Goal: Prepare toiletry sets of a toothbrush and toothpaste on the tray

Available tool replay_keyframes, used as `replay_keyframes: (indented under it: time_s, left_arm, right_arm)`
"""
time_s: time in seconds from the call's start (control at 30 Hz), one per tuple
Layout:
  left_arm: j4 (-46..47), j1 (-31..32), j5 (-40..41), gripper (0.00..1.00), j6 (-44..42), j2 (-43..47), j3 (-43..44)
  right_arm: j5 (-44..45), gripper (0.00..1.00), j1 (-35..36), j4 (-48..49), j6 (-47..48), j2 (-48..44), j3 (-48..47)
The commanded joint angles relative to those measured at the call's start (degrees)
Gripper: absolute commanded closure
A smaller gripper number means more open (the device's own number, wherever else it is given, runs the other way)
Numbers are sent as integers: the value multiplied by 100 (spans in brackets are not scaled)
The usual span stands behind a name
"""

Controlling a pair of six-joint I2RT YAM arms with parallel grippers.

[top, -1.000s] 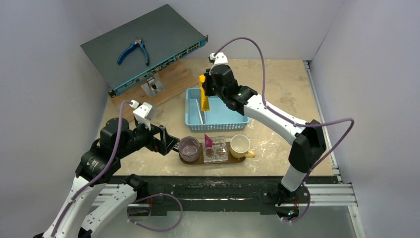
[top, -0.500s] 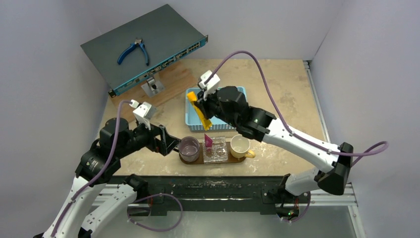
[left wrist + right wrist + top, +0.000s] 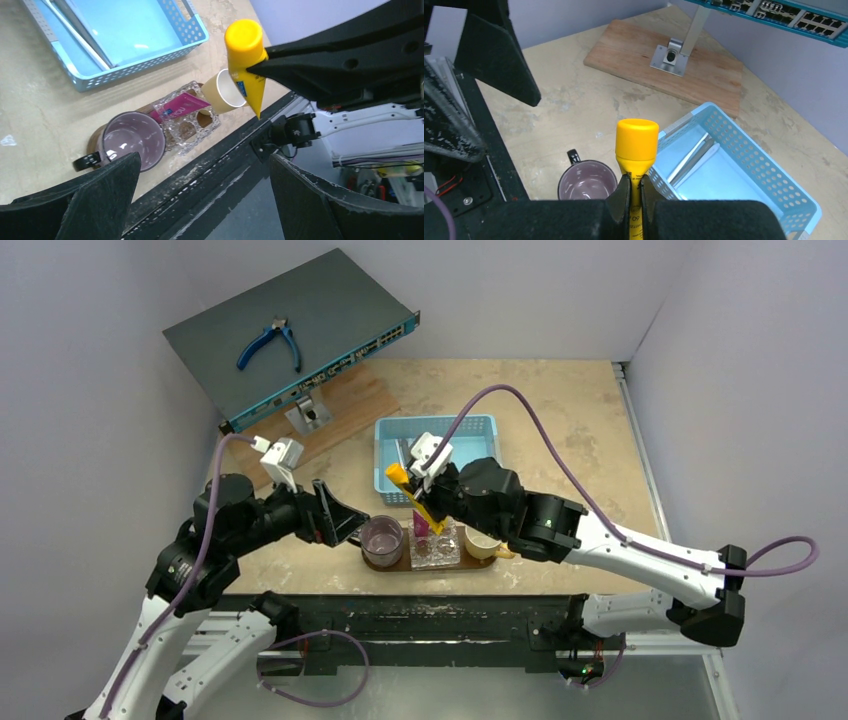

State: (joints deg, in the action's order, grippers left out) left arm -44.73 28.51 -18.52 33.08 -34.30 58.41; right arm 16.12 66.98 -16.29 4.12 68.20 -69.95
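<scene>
Right gripper (image 3: 633,192): clamped shut on the yellow toothpaste (image 3: 637,145) at mid-body, cap up, crimped end down. I hold it above the near edge of the tabletop, over the tray.

Left gripper (image 3: 345,520): jaws spread wide, nothing in them, hovering just off the tray's left end.

Item 1, near edge: tray (image 3: 400,566), lying along the edge. It carries, left to right, a purple mug (image 3: 382,538), a glass holder (image 3: 436,545) and a cream cup (image 3: 225,90).

Item 2: pink toothpaste (image 3: 177,107), leaning in the glass holder. I see no brush on the tray.

Item 3, middle of the tabletop: blue basket (image 3: 480,430), with toothbrushes (image 3: 691,159) lying along its left wall.

Item 4, far left corner: wooden board (image 3: 340,400) with a metal stand, and a network switch (image 3: 290,330) bearing blue pliers (image 3: 268,340).

Step in hand, as I judge it: handing the yellow tube over to the open left gripper. For setting it down on the tray afterwards:

- Choose a vessel other than the one holding the pink tube, so each set stays separate.
- Centre the crimped end over that mouth before lowering; the tube hangs tilted, so square it first.
- Descend straight, clear of the neighbouring rims and the pink tube.
- Let go only once the end rests inside, or it may tip out.
</scene>
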Motion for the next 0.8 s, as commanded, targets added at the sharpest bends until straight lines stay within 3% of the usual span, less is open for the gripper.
replay_keyframes:
  time_s: [0.0,0.23,0.77]
  left_arm:
    - [241,-39,-492,0,603,-156,322]
    - [-10,-39,-1137,2,542,-423,616]
    - [-1038,-39,-2462,4,-628,-1034,930]
  right_arm:
    - [184,100,330,69,200,-183,39]
    - [-119,100,666,-134,611,-277,177]
    - [-1047,100,1571,-199,2366,-458,478]
